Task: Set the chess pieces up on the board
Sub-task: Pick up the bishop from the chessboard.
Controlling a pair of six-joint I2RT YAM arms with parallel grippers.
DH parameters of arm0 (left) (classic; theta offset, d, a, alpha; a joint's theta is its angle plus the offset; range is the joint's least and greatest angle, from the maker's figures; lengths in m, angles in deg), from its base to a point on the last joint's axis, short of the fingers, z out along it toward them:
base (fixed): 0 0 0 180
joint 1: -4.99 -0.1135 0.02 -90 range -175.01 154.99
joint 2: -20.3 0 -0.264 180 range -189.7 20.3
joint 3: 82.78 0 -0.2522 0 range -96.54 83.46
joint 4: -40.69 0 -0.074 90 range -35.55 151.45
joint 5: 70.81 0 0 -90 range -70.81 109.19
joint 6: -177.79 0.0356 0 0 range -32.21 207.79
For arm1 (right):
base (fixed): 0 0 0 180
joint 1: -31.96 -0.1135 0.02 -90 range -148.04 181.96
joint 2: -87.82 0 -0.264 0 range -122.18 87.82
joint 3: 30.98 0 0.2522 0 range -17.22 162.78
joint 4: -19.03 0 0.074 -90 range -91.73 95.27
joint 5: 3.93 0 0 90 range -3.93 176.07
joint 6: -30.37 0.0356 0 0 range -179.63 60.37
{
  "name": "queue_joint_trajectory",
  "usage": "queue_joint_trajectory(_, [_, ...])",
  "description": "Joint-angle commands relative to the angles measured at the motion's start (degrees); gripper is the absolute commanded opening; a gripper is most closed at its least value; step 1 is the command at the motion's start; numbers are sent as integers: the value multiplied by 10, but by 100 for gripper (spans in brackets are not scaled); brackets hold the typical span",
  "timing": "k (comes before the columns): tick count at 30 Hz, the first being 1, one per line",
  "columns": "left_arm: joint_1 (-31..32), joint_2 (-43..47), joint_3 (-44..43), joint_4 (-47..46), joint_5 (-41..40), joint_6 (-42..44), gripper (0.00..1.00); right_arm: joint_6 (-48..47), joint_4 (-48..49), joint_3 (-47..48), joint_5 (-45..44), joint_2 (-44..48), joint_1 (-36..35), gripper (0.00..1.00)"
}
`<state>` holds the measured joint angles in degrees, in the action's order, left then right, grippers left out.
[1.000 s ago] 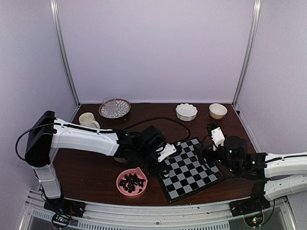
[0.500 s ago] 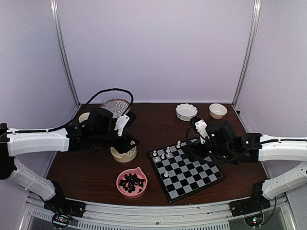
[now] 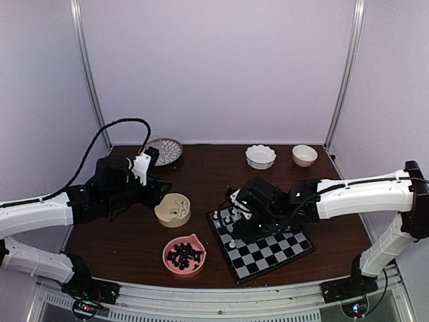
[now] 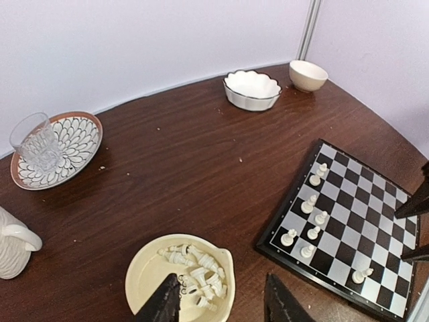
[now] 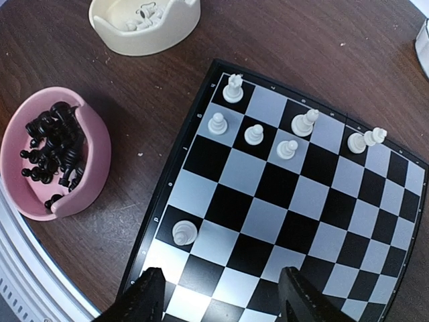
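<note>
The board [image 3: 271, 247] lies at the front right of the table, with several cream-white chess pieces [image 3: 226, 219] standing near its left corner. In the right wrist view these pieces [image 5: 253, 134] stand on the board [image 5: 281, 221], with one more [image 5: 183, 233] by its edge. My right gripper [image 5: 221, 298] hovers above the board, open and empty; it also shows from above [image 3: 248, 223]. More white pieces [image 4: 198, 268] lie in a cream bowl [image 4: 144, 272]. My left gripper [image 4: 218, 305] is open and empty, above the bowl's near rim; it also shows from above [image 3: 159, 193].
A pink bowl [image 3: 166, 253] of black pieces [image 5: 50, 144] sits left of the board. A glass [image 4: 37, 141] on a patterned plate [image 4: 77, 134] and a mug [image 4: 10, 241] are at the back left. A scalloped white bowl [image 3: 260, 155] and a small bowl [image 3: 304, 155] stand at the back.
My left arm has pulled back left, away from the board. My right gripper has swung left, from the board's right side to above its left part.
</note>
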<state>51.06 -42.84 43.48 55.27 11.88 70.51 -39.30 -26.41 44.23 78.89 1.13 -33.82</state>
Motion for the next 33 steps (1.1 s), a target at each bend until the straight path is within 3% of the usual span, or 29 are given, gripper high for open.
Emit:
queue_joint_trajectory(1, [-2, 27, 16, -44, -44, 4, 43, 6, -29, 39, 25, -45, -7, 58])
queue_joint_trajectory(11, [-2, 30, 18, -42, -47, 5, 44, -5, -46, 103, 46, -147, -12, 49])
queue_joint_trajectory(26, [-2, 21, 15, -40, -44, 6, 45, -4, -46, 109, 47, -179, -12, 34])
queue_joint_trajectory(33, [-2, 15, 12, -39, -42, 5, 45, -6, -49, 115, 41, -182, -12, 16])
